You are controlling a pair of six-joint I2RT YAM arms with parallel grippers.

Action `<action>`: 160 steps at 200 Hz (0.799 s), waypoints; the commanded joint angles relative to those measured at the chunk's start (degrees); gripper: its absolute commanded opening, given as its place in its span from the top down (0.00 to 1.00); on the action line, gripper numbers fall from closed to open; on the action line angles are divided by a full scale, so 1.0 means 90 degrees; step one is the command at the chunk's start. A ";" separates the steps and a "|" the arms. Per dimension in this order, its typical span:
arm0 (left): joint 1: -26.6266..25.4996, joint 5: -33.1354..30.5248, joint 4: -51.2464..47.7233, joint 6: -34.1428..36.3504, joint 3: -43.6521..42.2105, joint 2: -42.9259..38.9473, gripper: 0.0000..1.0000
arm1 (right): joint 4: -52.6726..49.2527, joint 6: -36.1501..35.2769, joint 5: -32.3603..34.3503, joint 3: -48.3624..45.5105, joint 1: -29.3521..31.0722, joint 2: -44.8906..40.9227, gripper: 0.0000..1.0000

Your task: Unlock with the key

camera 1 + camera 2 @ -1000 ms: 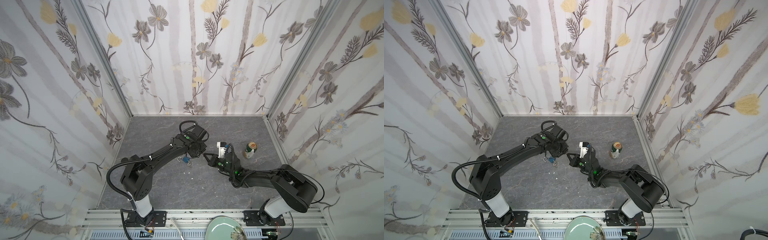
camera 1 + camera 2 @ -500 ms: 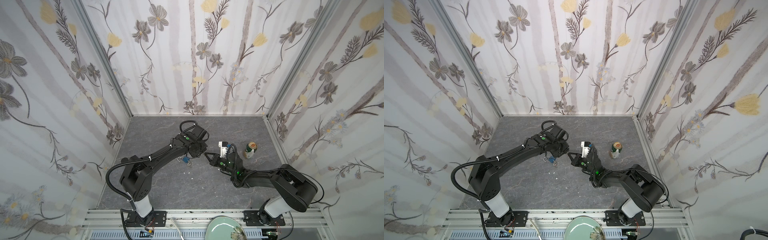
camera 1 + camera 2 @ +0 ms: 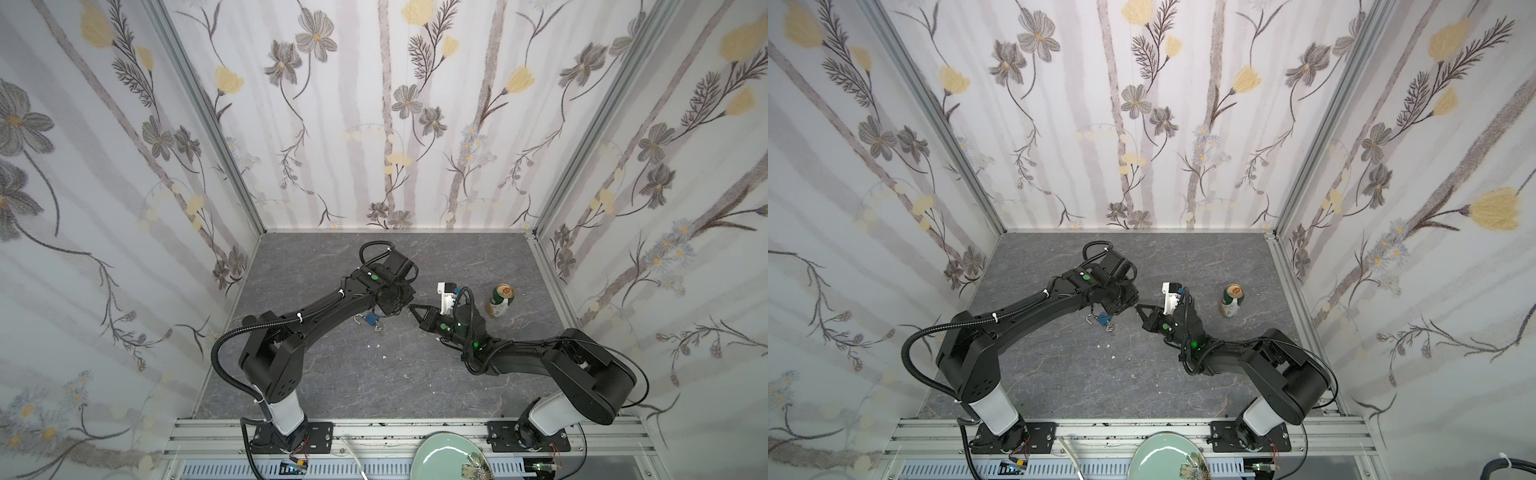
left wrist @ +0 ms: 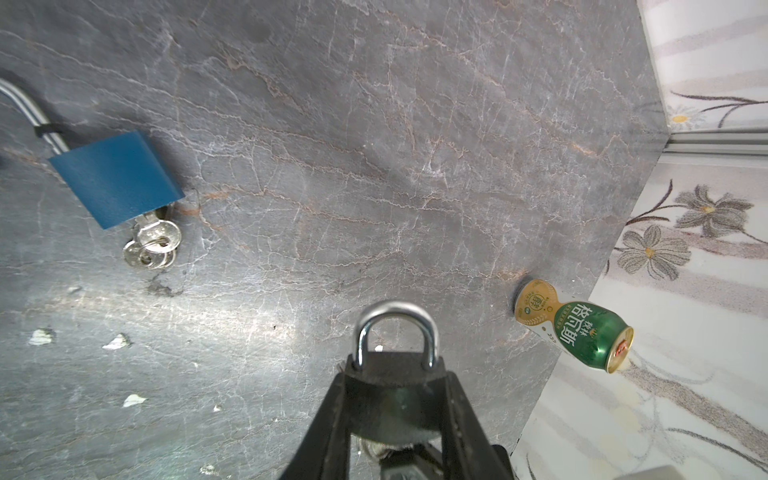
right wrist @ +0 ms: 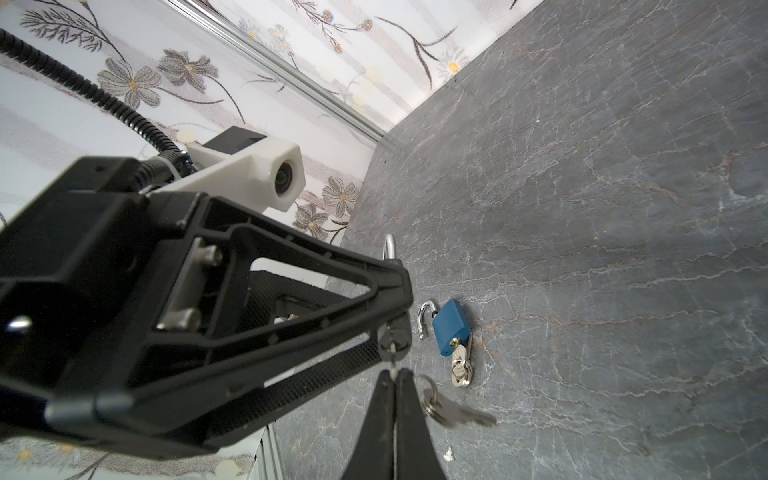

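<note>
Floral walls [image 3: 395,124] box in a grey veined tabletop [image 3: 374,374]. Left gripper [image 4: 395,386] clamps a black padlock [image 4: 395,363]; right gripper [image 5: 398,376] pinches the key [image 5: 392,360], seemingly inserted.

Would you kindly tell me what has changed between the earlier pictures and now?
Very little. The right gripper edged, at most, very slightly toward the back wall, its tip staying at the dark padlock held in the left gripper. Nothing was taken or let go: the right gripper stays shut on the key in that padlock. The blue padlock and the can stayed put.
</note>
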 commanded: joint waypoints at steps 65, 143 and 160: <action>0.0012 0.0766 -0.0137 0.0221 -0.0056 -0.0175 0.98 | 0.0798 0.0125 -0.0343 -0.0186 0.0006 -0.0123 1.00; 0.0017 0.1022 0.1008 0.0218 -0.0610 -0.0513 0.98 | 0.1398 0.1124 -0.0715 -0.0191 -0.0150 0.0120 1.00; 0.0012 0.1032 0.1157 0.0219 -0.0666 -0.0590 0.99 | 0.1292 0.1433 -0.0786 -0.0113 -0.0187 0.0221 1.00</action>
